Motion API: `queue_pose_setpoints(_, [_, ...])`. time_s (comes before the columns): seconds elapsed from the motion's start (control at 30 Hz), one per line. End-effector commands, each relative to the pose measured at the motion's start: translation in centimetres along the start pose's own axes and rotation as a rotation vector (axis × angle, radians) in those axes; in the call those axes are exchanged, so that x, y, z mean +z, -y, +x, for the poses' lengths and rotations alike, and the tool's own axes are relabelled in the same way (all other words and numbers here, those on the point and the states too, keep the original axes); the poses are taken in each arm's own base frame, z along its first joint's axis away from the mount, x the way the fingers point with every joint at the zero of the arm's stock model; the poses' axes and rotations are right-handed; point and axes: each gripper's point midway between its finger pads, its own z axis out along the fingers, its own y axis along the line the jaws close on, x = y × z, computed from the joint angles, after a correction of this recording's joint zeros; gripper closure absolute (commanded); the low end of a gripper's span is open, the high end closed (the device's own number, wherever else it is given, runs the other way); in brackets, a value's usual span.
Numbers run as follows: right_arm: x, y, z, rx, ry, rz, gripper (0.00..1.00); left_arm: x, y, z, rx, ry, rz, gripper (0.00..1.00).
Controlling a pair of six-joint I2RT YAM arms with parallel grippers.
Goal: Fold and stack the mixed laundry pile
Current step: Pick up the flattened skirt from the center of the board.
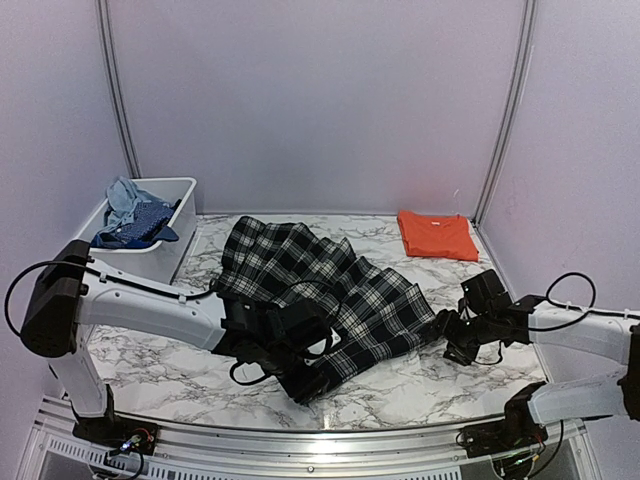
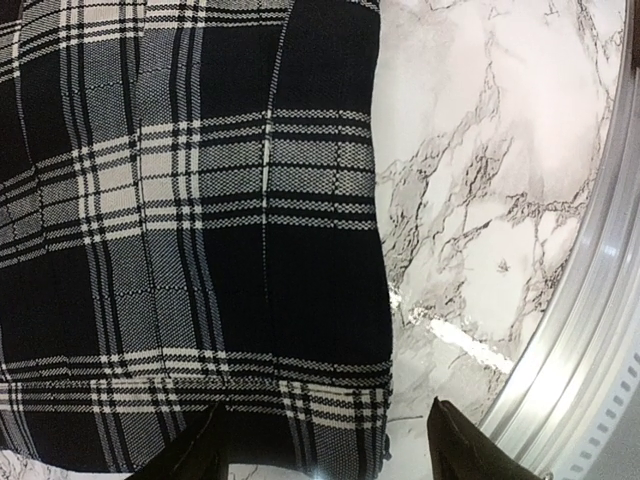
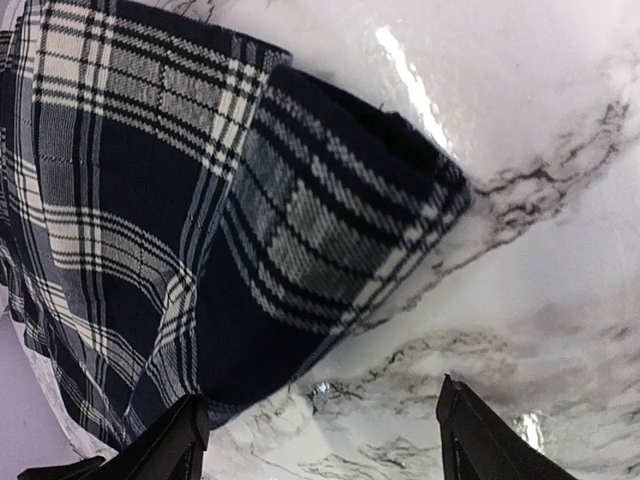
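Note:
The black-and-white plaid piece (image 1: 320,285) lies spread and rumpled across the middle of the marble table (image 1: 450,385). My left gripper (image 1: 310,380) hovers low over its near corner. In the left wrist view this gripper (image 2: 325,455) is open, and the plaid's hemmed corner (image 2: 200,200) lies under the gap by the right finger. My right gripper (image 1: 445,335) sits at the plaid's right edge. In the right wrist view it (image 3: 325,440) is open over bare marble, with the folded plaid edge (image 3: 150,200) just beyond it. An orange T-shirt (image 1: 437,235) lies folded at the back right.
A white plastic bin (image 1: 150,260) stands at the back left with pale blue denim-like cloth (image 1: 130,215) heaped in it. A metal rail (image 2: 590,340) runs along the table's near edge, close to my left gripper. Walls close in the back and sides.

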Motion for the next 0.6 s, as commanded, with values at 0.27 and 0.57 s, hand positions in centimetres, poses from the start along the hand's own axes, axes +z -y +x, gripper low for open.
queue_pose_setpoints(0.27, [3.2, -2.2, -4.0, 0.048, 0.091, -0.053, 0.34, 2.0, -0.1, 0.6, 0.011, -0.041, -0.039, 0.27])
queue_pose_setpoints(0.57, [4.6, -4.7, -4.9, 0.055, 0.071, -0.118, 0.64, 4.2, 0.0, 2.3, 0.124, -0.134, -0.129, 0.27])
